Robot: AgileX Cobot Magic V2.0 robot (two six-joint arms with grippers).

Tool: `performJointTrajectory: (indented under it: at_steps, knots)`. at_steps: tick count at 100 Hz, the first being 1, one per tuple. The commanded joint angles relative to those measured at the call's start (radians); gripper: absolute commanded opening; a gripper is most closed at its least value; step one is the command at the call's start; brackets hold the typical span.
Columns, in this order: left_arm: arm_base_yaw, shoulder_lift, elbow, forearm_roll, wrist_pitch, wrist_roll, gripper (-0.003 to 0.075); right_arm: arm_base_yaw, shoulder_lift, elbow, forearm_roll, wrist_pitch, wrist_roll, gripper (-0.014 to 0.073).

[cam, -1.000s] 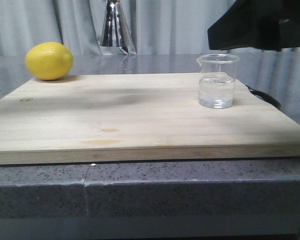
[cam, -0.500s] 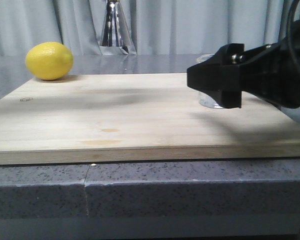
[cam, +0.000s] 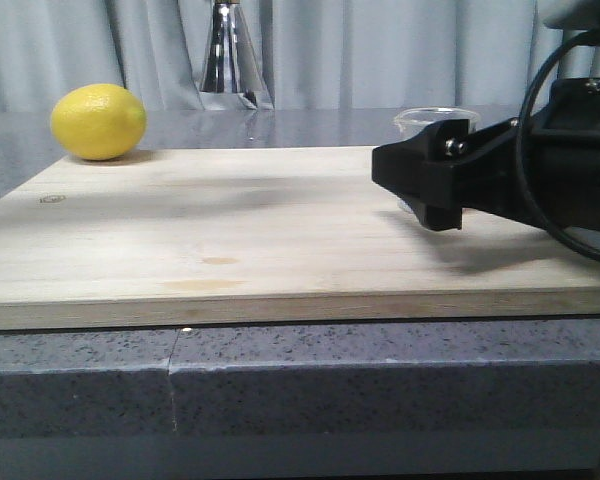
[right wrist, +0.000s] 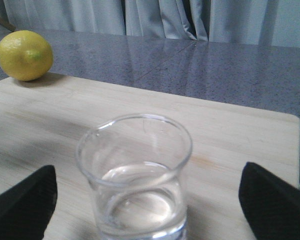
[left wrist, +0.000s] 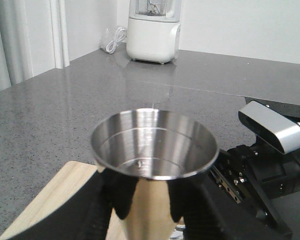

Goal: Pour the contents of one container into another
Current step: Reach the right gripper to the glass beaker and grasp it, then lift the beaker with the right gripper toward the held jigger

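Observation:
The clear glass beaker (right wrist: 135, 175), about a third full of clear liquid, stands upright on the wooden board (right wrist: 230, 130) between my right gripper's (right wrist: 145, 212) black fingers (right wrist: 20, 205), which are spread wide apart, open and clear of the glass. In the front view the right gripper (cam: 435, 190) covers the beaker (cam: 435, 115), so only its rim shows. My left gripper (left wrist: 150, 210) is shut on the steel jigger (left wrist: 155, 145) below its upper cup, holding it upright. Only the jigger's lower cone (cam: 235, 60) shows at the back in the front view; the left gripper is out of that frame.
A lemon (cam: 98, 121) lies at the board's (cam: 230, 230) far left corner. A grey speckled counter (cam: 280, 380) carries the board, with curtains behind. A white blender base (left wrist: 154, 27) stands far off in the left wrist view.
My right gripper came down from the upper right to board level and now hides most of the beaker. The jigger and lemon have not moved.

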Motion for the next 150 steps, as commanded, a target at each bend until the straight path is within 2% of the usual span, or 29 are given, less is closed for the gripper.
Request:
performJointTrajectory:
  at_steps: [1,20,44,50,78,98,117,135,150]
  knots:
    - [0.003,-0.046,-0.025,-0.111,0.079,-0.002,0.0249,-0.007,-0.01,-0.036,-0.014,-0.089,-0.013,0.0671]
    - [0.003,-0.046,-0.025,-0.111,0.079,-0.002,0.0249,-0.007,0.0,-0.046,-0.014,-0.076,-0.013,0.065]
    - [0.003,-0.046,-0.025,-0.111,0.079,-0.002,0.0249,-0.007,0.0,-0.046,-0.015,-0.047,-0.013,0.0392]
    - [0.003,-0.046,-0.025,-0.111,0.079,-0.002,0.0249,-0.007,0.0,-0.046,-0.015,-0.031,-0.013,0.0351]
    - [0.003,-0.046,-0.025,-0.111,0.079,-0.002,0.0249,-0.007,-0.004,-0.046,-0.015,-0.016,-0.013,0.0323]
    - [0.003,-0.046,-0.025,-0.111,0.079,-0.002,0.0249,-0.007,-0.089,-0.052,0.005,0.021,-0.013,0.0323]
    - [0.003,-0.046,-0.025,-0.111,0.079,-0.002,0.0249,-0.007,-0.212,-0.148,0.009,0.284,-0.013,0.0323]
    - [0.003,-0.046,-0.025,-0.111,0.079,-0.002,0.0249,-0.007,-0.304,-0.329,-0.018,0.624,-0.013,0.0323]
    - [0.003,-0.046,-0.025,-0.111,0.079,-0.002,0.0249,-0.005,-0.329,-0.499,-0.098,0.866,-0.013,0.0323]
